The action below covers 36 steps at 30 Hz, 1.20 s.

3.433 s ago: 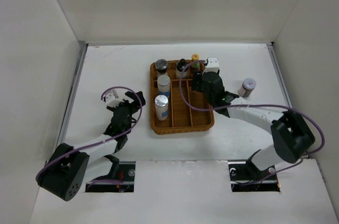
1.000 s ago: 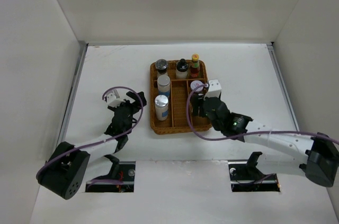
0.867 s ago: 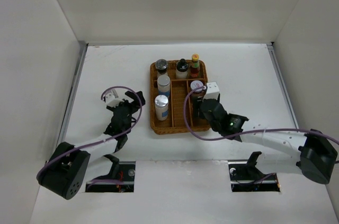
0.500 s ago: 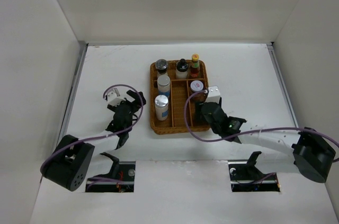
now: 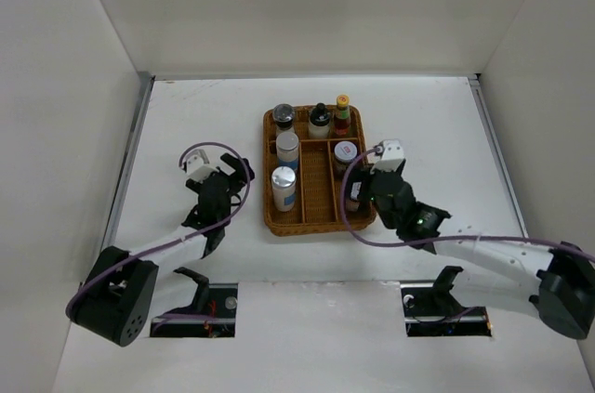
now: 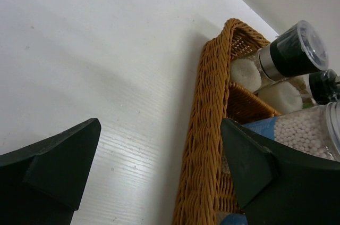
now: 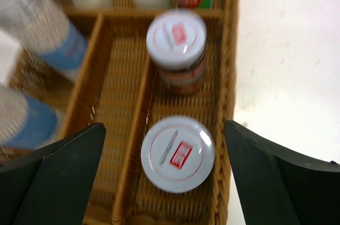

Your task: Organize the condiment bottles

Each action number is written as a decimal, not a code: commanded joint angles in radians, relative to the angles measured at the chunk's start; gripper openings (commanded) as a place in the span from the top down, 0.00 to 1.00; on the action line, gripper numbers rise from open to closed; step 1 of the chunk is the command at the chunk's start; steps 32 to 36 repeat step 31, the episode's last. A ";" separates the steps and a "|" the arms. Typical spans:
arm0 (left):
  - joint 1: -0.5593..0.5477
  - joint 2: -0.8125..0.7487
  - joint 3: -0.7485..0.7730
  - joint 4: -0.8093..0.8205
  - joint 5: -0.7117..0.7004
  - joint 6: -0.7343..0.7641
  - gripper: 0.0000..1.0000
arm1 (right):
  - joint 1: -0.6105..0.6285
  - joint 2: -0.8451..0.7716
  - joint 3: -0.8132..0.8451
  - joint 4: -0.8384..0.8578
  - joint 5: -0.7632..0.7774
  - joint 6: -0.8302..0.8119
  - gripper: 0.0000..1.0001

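The wicker tray point(image 5: 318, 218) holds the condiment bottles. A dark jar point(image 5: 284, 116), a black-capped bottle point(image 5: 319, 119) and the red sauce bottle point(image 5: 342, 112) stand along its far end. Two tall white cylinders point(image 5: 287, 147) point(image 5: 283, 187) stand in the left compartment. Two short white-lidded jars point(image 7: 176, 44) point(image 7: 178, 153) stand in the right compartment. My right gripper point(image 7: 163, 124) hovers open above the nearer jar, a finger on each side and touching nothing. My left gripper point(image 6: 160, 124) is open and empty just left of the tray rim point(image 6: 204, 145).
The tray's middle compartment point(image 7: 114, 102) holds nothing. The white table point(image 5: 186, 114) runs out to side walls left and right. In the left wrist view a clear-capped dark jar point(image 6: 292, 52) and a cylinder of white beads point(image 6: 313, 129) stand just inside the rim.
The jar that stood on the table right of the tray is now in the right compartment. My right gripper has moved back toward me. The left arm has barely moved.
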 commanded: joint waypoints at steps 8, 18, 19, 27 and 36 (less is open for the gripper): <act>0.021 -0.020 0.084 -0.165 -0.030 -0.033 0.00 | -0.337 -0.270 -0.071 0.280 0.074 0.184 0.00; 0.000 -0.037 0.122 -0.262 -0.012 -0.034 0.00 | -0.586 -0.161 -0.215 0.322 -0.142 0.542 0.00; 0.000 -0.044 0.122 -0.266 -0.007 -0.033 0.00 | -0.588 -0.154 -0.221 0.337 -0.150 0.549 0.00; 0.020 -0.061 0.121 -0.251 -0.015 -0.028 0.00 | -0.585 -0.123 -0.243 0.380 -0.154 0.566 0.00; 0.024 -0.021 0.151 -0.252 -0.017 -0.028 0.00 | -0.585 -0.124 -0.241 0.380 -0.159 0.560 0.00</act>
